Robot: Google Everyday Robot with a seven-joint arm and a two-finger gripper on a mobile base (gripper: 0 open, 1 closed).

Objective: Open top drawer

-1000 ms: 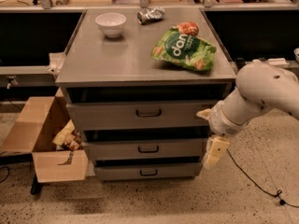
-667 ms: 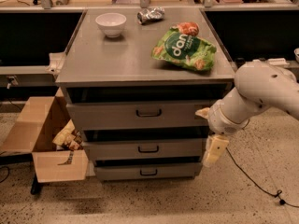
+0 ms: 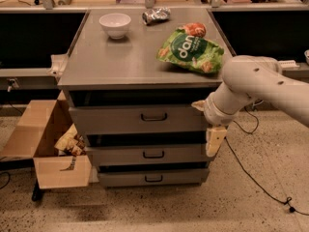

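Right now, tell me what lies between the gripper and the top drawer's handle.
Camera view: only the top drawer's bare grey front separates its handle from the gripper at the drawer's right end.

White lettering reading "dan" is showing across a green snack bag [image 3: 191,51] lying on the cabinet top, above and just left of the gripper [image 3: 210,122], which is hanging at the right end of the top drawer [image 3: 140,119]. Lower down, far to the gripper's left, a dark printed mark on a cardboard box [image 3: 43,149] is showing too blurred to read.
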